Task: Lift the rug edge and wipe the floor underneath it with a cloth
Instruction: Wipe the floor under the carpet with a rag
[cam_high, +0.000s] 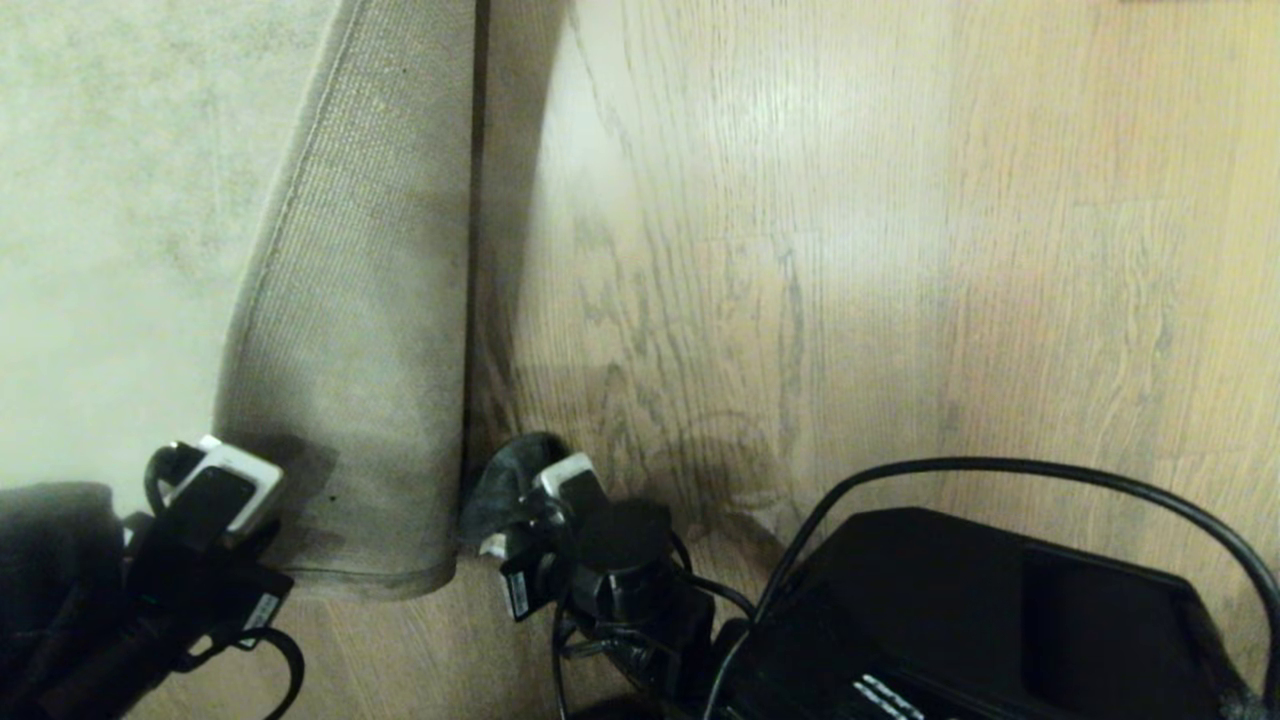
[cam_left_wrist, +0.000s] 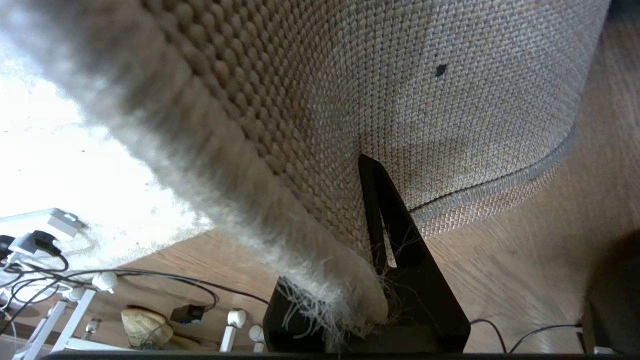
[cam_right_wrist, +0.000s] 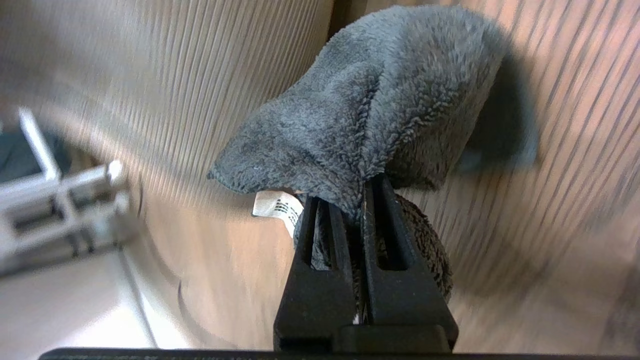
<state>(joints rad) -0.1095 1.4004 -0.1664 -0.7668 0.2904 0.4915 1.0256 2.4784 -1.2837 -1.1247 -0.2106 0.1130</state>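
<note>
Brown wood-grain floor planks (cam_high: 850, 250) with dark wavy grain and a soft sheen fill most of what you see from the head camera, running from the middle out to the right. On the left lies the large pale grey-beige mottled low-pile rug (cam_high: 110, 200), and its straight thin border, the rug edge (cam_high: 290, 215), is folded back over the pile so that the coarse woven tan backing (cam_high: 370, 300) faces up in a long strip beside the bare planks.

Your left gripper (cam_high: 225, 485) sits at the near corner of that folded strip, low on the left. In the left wrist view its black fingers (cam_left_wrist: 395, 235) are pinched together on the rug, with frayed pile fibres sticking out around them and the woven backing rising above.

Your right gripper (cam_high: 545, 490) is just right of the turned-back strip, low in the middle, down near the planks at the foot of the fold. Its black fingers (cam_right_wrist: 380, 250) are clamped tight on a small dark grey-teal fleecy cloth (cam_right_wrist: 370, 105), which bunches up beyond the tips, with a white care label (cam_right_wrist: 275, 207) hanging out at one side. From the head camera the cloth (cam_high: 505, 480) shows as a dark wad between the gripper and the fold, just beside the backing; you cannot tell whether it presses on the wood.

The robot's black right arm and a looping black cable (cam_high: 1050, 475) fill the lower right.
</note>
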